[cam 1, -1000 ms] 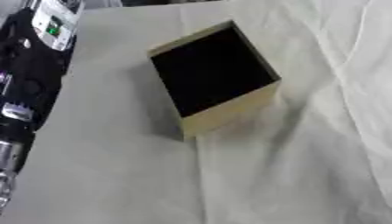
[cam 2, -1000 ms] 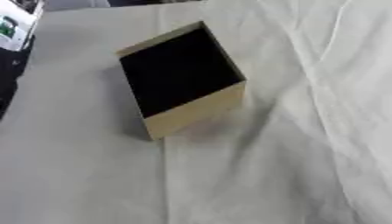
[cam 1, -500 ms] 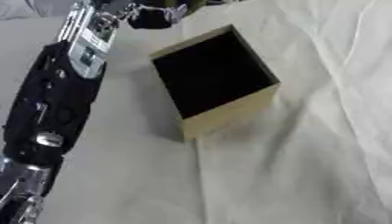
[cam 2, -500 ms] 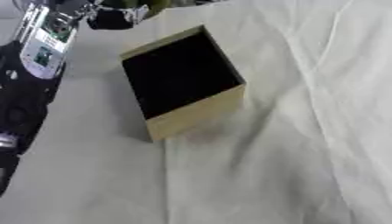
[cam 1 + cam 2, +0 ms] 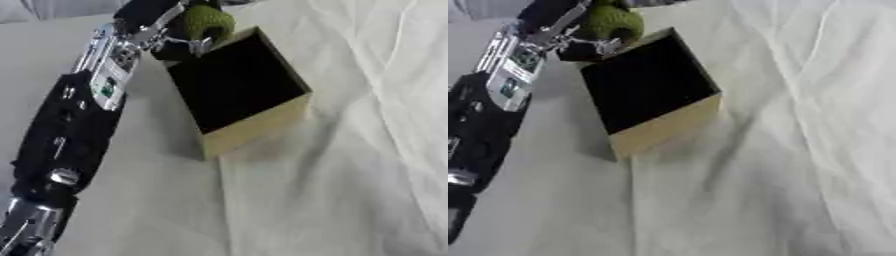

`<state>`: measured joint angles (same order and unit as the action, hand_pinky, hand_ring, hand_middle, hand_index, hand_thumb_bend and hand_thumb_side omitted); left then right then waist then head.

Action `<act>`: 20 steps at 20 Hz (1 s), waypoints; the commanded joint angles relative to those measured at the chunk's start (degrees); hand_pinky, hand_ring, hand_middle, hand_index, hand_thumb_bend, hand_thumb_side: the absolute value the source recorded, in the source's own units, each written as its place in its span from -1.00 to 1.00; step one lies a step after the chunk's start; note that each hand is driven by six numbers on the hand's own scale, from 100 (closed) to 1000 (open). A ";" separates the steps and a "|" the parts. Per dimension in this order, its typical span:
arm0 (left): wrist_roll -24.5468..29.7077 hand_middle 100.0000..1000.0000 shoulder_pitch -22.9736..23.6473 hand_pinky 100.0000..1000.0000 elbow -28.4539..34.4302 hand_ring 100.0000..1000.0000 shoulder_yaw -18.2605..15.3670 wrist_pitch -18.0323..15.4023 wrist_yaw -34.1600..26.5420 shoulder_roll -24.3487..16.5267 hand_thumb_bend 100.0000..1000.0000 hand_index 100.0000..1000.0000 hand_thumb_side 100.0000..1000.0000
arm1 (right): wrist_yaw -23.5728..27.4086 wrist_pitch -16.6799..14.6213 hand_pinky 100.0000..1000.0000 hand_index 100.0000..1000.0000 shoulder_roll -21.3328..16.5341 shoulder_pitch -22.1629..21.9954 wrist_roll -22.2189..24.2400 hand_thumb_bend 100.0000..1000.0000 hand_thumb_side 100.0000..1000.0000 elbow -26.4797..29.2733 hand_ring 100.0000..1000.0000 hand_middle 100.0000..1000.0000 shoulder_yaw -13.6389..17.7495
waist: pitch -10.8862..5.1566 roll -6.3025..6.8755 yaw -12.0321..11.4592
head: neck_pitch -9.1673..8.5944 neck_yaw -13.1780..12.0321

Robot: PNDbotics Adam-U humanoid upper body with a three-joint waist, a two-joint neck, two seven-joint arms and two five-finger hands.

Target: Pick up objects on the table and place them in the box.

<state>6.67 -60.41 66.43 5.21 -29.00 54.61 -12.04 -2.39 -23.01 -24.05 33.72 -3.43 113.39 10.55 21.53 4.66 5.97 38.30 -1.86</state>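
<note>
1. Nearest the camera, in front of the box (image 5: 249, 122), the pale cloth (image 5: 332, 200) on the desk lies in folds. The box's near corner rests on it, so a knock from above could probably tip or slide the box.
2. The left arm (image 5: 74, 135) runs along the box's left side, close to its wall. If it swings inward while lowering, the forearm could likely push the box off its spot.
3. At the box's far corner the left hand (image 5: 166, 37) is clenched round a green fuzzy object (image 5: 207, 22), which hangs over the far rim, not the dark middle. Let go here, it may strike the rim and roll off behind the box.
4. The right hand shows in neither view.
</note>
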 commanded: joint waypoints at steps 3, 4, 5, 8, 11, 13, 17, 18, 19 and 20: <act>0.71 -0.12 -0.14 -0.21 0.09 0.15 0.38 -0.69 0.51 0.52 -1.00 0.18 -1.00 | -0.16 0.35 0.71 0.48 -1.12 0.56 0.03 -1.00 -0.39 1.20 0.69 0.28 0.29 | -1.41 -0.29 -0.14 | 0.17 0.41; 1.00 -0.12 0.09 -0.21 -0.11 0.15 0.51 -0.78 0.50 0.79 -1.00 0.18 -1.00 | -0.18 0.39 0.71 0.48 -1.13 0.53 0.07 -1.00 -0.39 1.20 0.70 0.28 0.29 | -1.40 -0.29 -0.18 | 0.22 0.47; 1.21 -0.12 0.21 -0.21 -0.23 0.15 0.58 -0.83 0.44 1.07 -1.00 0.18 -1.00 | -0.21 0.48 0.71 0.48 -1.11 0.49 0.10 -1.00 -0.39 1.20 0.70 0.28 0.32 | -1.39 -0.28 -0.21 | 0.24 0.50; 1.62 -0.12 0.31 -0.21 -0.33 0.15 0.80 -0.87 0.23 2.00 -1.00 0.18 -1.00 | -0.25 0.66 0.71 0.48 -1.01 0.50 0.15 -1.00 -0.34 1.20 0.69 0.28 0.36 | -1.35 -0.30 -0.26 | 0.23 0.49; 1.96 -0.11 0.12 -0.21 -0.51 0.15 1.41 -1.22 0.96 3.09 -1.00 0.18 -1.00 | -0.26 0.61 0.71 0.48 -1.00 0.62 0.18 -1.00 -0.39 1.20 0.69 0.28 0.38 | -1.37 -0.35 -0.18 | 0.47 0.27; 1.84 -0.13 0.18 -0.21 -0.78 0.15 1.51 -1.34 1.65 3.54 -1.00 0.18 -1.00 | -0.24 0.62 0.71 0.48 -1.03 0.63 0.06 -1.00 -0.39 1.20 0.69 0.28 0.46 | -1.41 -0.34 -0.18 | 0.47 0.34; 1.78 -0.12 0.57 -0.21 -1.97 0.17 1.51 -1.20 2.97 4.30 -1.00 0.19 -1.00 | -0.19 0.72 0.71 0.48 -0.95 0.64 0.08 -1.00 -0.38 1.20 0.69 0.28 0.46 | -1.45 -0.27 -0.20 | 0.48 0.61; 1.79 -0.12 0.65 -0.21 -2.34 0.17 1.46 -1.08 3.27 4.40 -1.00 0.19 -1.00 | -0.16 0.74 0.71 0.48 -0.93 0.65 0.09 -1.00 -0.38 1.20 0.69 0.28 0.47 | -1.45 -0.27 -0.18 | 0.47 0.64; 1.80 -0.12 0.77 -0.20 -2.80 0.19 1.34 -0.85 3.45 4.55 -1.00 0.19 -1.00 | -0.15 0.76 0.72 0.48 -0.89 0.65 0.11 -1.00 -0.38 1.20 0.69 0.27 0.47 | -1.44 -0.30 -0.16 | 0.48 0.68; 1.81 -0.12 0.87 -0.18 -3.26 0.20 1.23 -0.57 3.53 4.68 -0.99 0.20 -1.00 | -0.13 0.78 0.72 0.48 -0.85 0.65 0.14 -1.00 -0.38 1.20 0.69 0.27 0.48 | -1.44 -0.33 -0.15 | 0.50 0.70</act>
<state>8.56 -58.69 62.82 6.72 -29.88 57.84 -7.21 -2.39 -22.37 -23.99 33.71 -3.28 113.39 10.58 21.53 4.67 5.81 38.74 -1.35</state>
